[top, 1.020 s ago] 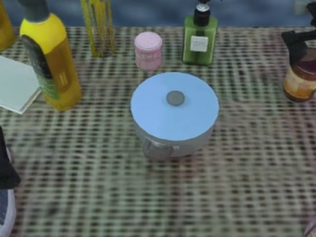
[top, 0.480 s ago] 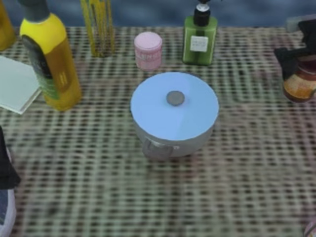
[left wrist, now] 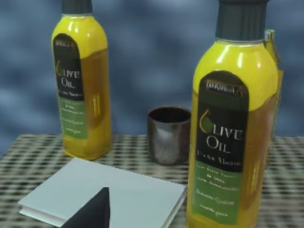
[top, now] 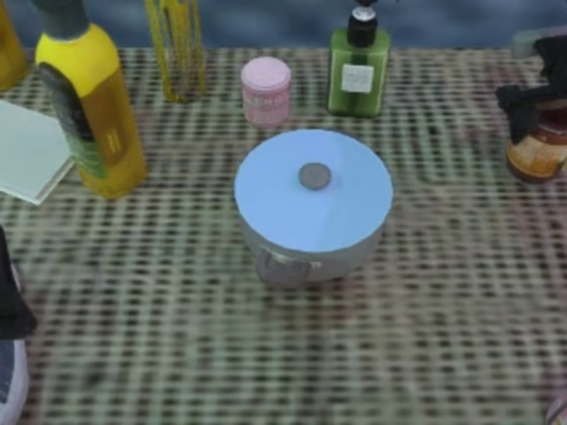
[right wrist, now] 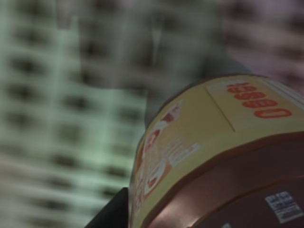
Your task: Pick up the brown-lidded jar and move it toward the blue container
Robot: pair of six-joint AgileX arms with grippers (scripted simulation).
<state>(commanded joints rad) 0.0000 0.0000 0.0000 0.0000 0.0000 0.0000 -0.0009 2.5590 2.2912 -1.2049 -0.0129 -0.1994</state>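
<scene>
So the whole scene sits on a woven, checkered tabletop (top: pixel 177 319) with a blurry dark blue backdrop behind it. Biggest thing by far is the blue container (top: pixel 313 190), dead centre, pale-blue lid on, handle facing the near edge. Next down in size: an olive oil bottle (top: pixel 89 106) at the left, with a white book (top: pixel 31 150) lying just beside it, and a second olive oil bottle (left wrist: pixel 80 80) plus a dark metal cup (left wrist: pixel 168 135) that the left wrist view picks up. At the back there's a green pump bottle (top: pixel 359 66) and a small pink-lidded jar (top: pixel 266 88).

The brown-lidded jar (top: pixel 536 155) is way over at the right edge, well apart from the container. The right tool (top: pixel 536 97) is right on top of it, fingers down around the lid area, and the wrist view is filled with the jar's label and lid. I honestly can't tell if the fingers are clamped on it or apart.

The left tool (top: pixel 13 319) is parked at the left edge, and I can't make out its fingers either.

My read: this is the grasp step, carry not started. Next it needs a firm grip, a lift, then a sweep left toward the container, stopping short of it.
</scene>
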